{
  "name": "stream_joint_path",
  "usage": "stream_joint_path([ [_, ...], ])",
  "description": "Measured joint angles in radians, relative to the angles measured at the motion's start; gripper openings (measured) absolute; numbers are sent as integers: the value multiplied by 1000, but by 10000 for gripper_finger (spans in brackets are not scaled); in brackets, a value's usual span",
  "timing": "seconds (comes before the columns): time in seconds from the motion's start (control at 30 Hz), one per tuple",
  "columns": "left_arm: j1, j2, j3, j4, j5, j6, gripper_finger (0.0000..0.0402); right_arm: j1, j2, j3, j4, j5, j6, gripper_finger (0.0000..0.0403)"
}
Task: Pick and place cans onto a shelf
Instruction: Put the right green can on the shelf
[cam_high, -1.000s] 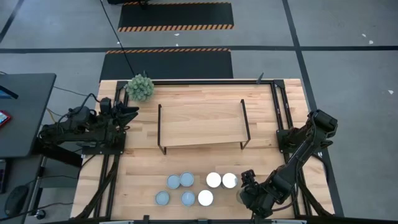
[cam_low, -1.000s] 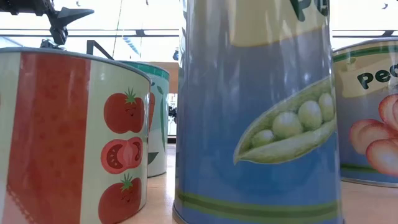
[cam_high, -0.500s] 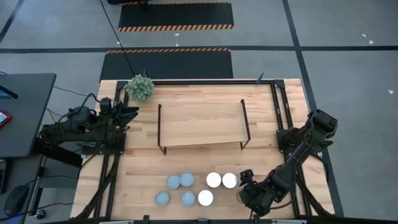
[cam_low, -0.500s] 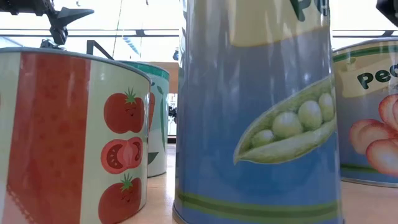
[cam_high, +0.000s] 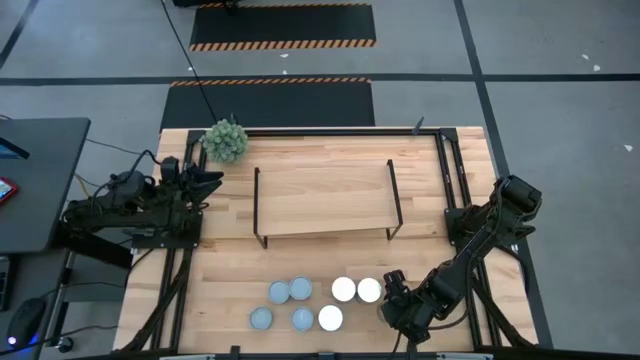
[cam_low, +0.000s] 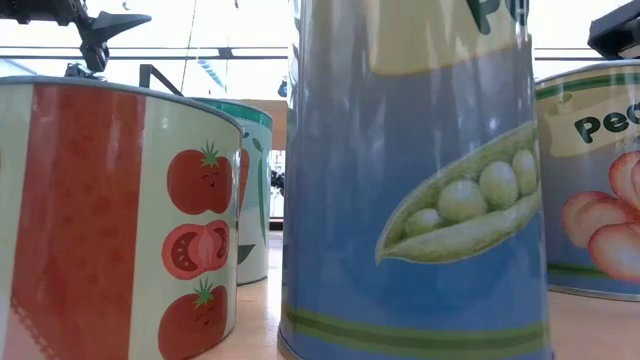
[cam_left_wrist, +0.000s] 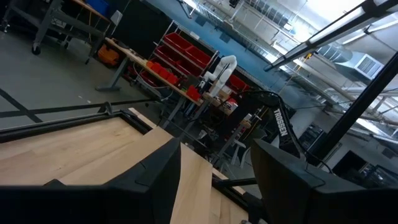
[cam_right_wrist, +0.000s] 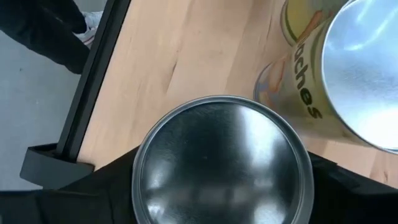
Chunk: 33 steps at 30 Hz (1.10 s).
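Several cans stand near the table's front edge: blue-grey tops (cam_high: 290, 304) on the left, white tops (cam_high: 347, 297) on the right. In the low view they show as a tomato can (cam_low: 120, 220), a pea can (cam_low: 420, 180) and a peach can (cam_low: 600, 180). My right gripper (cam_high: 393, 303) is above one more can (cam_right_wrist: 221, 163) at the right end of the group, its fingers on either side of it. The shelf (cam_high: 325, 200) stands mid-table with nothing on it. My left gripper (cam_high: 208, 178) waits open at the far left. My right gripper comes from above, pointing down, with one finger (cam_right_wrist: 87, 193) on each side of the can's wall just below its silvery top rim (cam_right_wrist: 140, 180). The can stands upright between them. Whether its base is on the table does not show.
A green ball-shaped plant (cam_high: 226, 140) sits at the far left corner. A peach-label can (cam_right_wrist: 336, 74) stands close beside the held one. Black frame rails run along the table's left and right edges. Bare wood lies between the cans and the shelf.
My right gripper has shifted a little toward the table's left, and a dark part of it has come into the top right corner of the low view. The other cans have stayed in place.
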<state>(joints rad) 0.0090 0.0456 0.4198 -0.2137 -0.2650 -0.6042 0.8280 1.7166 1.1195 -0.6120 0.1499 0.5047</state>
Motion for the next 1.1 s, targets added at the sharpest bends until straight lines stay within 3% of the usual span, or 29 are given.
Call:
stream_joint_path([
  [0.33,0,0,0,9,0,-13,201,-22,-17,66,-185,-17,16,312],
  [0.63,0,0,0,11,-27,23,201,-105,-110,157,-328,-16,16,312],
  [1.1,0,0,0,13,-30,41,201,-245,-173,391,-627,-10,-157,313],
])
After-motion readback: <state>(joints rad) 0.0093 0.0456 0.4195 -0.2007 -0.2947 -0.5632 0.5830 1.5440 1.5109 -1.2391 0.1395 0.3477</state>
